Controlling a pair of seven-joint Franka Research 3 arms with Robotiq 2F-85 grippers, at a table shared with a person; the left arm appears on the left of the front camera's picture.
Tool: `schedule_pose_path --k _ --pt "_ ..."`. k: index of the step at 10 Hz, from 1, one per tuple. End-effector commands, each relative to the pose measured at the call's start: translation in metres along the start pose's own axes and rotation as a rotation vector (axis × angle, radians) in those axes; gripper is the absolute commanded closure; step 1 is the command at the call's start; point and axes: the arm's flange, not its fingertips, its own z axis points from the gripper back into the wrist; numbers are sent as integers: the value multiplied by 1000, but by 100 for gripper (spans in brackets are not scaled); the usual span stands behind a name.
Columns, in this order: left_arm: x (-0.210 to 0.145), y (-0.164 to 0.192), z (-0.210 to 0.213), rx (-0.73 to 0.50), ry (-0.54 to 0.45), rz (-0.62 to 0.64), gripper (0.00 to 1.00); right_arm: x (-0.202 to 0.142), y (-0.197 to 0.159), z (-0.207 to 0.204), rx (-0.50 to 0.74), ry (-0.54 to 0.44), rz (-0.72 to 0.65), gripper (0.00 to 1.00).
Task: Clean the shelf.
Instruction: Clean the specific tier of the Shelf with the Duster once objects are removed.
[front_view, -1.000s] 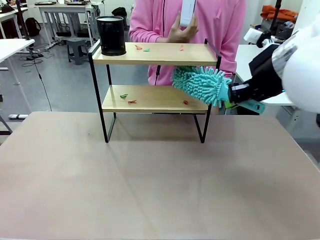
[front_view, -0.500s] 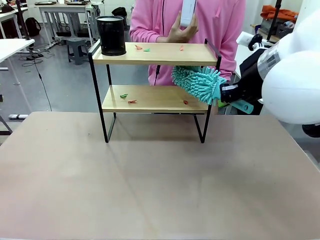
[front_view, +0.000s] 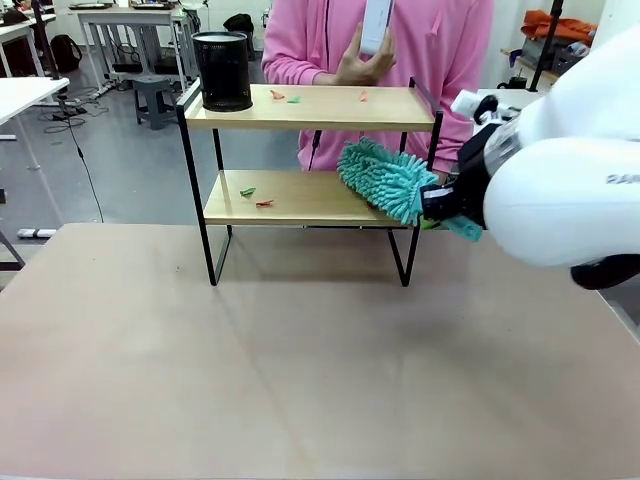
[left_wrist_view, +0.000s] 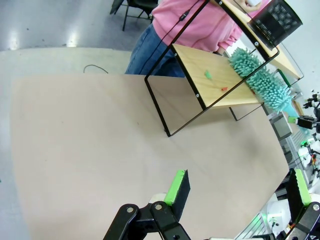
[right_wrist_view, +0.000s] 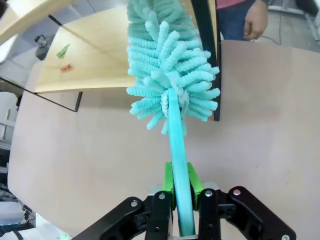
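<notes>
Here, in the front view, the small two-tier shelf (front_view: 310, 108) of light wooden boards in a thin black metal frame stands at the middle of the desk's (front_view: 300, 370) far edge. A black mesh pen cup (front_view: 222, 70) sits at the top board's left end. Small red and green scraps (front_view: 264, 203) lie on both boards. The fluffy teal chenille duster (front_view: 385, 180) lies over the lower board's right end, close to the right front post. The right gripper (front_view: 442, 203) is largely hidden behind its own white arm. Behind the shelf a person in a pink top holds a white object in one hand (front_view: 355, 65). From the left wrist, the left gripper (left_wrist_view: 239, 192) hangs above the bare desk with its green-padded fingers (left_wrist_view: 177, 186) spread wide and nothing between them (the shelf (left_wrist_view: 215, 75) appears tilted there, well apart). From the right wrist, the right gripper (right_wrist_view: 182, 182) is clamped on the duster's (right_wrist_view: 167, 65) flat teal handle, and the head reaches over the lower board of the shelf (right_wrist_view: 95, 55).
</notes>
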Motion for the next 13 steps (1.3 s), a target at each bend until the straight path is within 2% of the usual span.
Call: schedule_pose_path --k 1,7,11,13 --pt "0 0 -2 -15 -15 -22 0 -15 5 -9 -45 -53 -16 88" --pt "0 0 -2 -15 -15 -22 0 -19 58 -27 88 -30 38 88" --pt "0 0 -2 -15 -15 -22 0 -1 108 -41 184 14 161 88" --pt "0 0 -2 -15 -15 -22 0 -2 113 -42 225 53 222 88"
